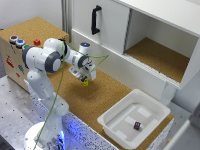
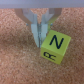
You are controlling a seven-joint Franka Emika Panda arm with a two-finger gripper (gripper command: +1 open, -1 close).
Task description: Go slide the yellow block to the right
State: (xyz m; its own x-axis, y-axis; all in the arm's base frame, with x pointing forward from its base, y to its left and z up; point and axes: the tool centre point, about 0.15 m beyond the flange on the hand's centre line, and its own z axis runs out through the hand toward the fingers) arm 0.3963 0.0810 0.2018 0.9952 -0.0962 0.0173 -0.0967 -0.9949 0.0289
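Observation:
The yellow block (image 2: 56, 46) is a small yellow-green cube with a black N on its upper face and more letters on its side. It rests on the cork tabletop (image 2: 20, 65). In the exterior view the yellow block (image 1: 86, 83) lies just under the arm's hand, near the middle of the cork surface. My gripper (image 2: 40, 38) is low over the cork, its fingers (image 2: 33, 29) drawn close together with nothing between them. The block sits right beside the fingertips, outside them and touching or nearly touching one finger. In the exterior view the gripper (image 1: 84, 78) points down at the block.
A white bin (image 1: 117, 127) stands at the exterior view's lower right, with a small dark block (image 1: 136, 125) inside. A white cabinet with a black handle (image 1: 95, 19) and an open cork-floored compartment (image 1: 160, 57) runs behind. A cork-topped box with buttons (image 1: 17, 41) sits at the left.

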